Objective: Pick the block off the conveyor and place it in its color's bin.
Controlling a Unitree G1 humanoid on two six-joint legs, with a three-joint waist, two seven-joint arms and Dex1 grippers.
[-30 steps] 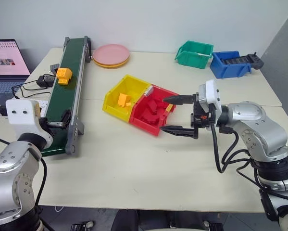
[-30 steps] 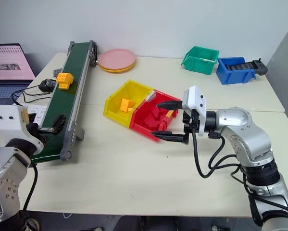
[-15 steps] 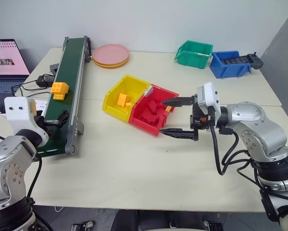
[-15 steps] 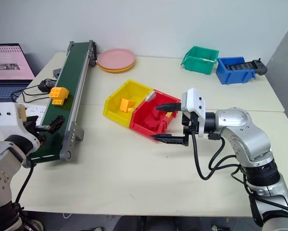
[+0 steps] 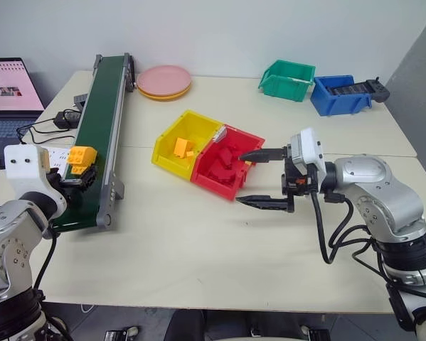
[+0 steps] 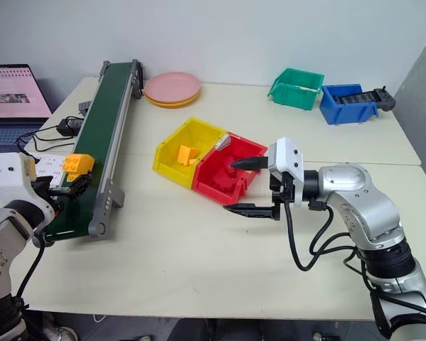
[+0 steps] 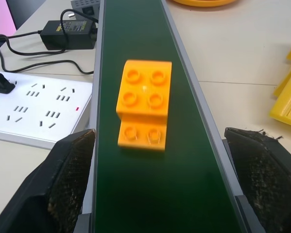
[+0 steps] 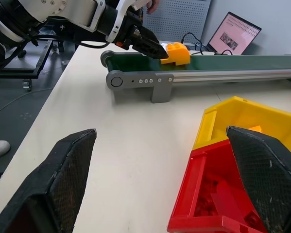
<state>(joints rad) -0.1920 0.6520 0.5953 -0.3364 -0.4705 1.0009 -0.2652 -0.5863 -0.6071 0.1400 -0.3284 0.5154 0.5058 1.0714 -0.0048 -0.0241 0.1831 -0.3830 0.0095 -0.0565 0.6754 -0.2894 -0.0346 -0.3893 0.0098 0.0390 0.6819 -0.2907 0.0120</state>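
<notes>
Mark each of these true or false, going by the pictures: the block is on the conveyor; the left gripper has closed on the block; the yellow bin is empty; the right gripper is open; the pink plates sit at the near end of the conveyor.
1. The block lies on the conveyor. True.
2. The left gripper has closed on the block. False: its fingers stand wide apart on either side of the belt, and the block lies short of them, untouched.
3. The yellow bin is empty. False: orange-yellow pieces already lie in it.
4. The right gripper is open. True: it hangs by the red bin, holding nothing.
5. The pink plates sit at the near end of the conveyor. False: they sit by its far end.
</notes>
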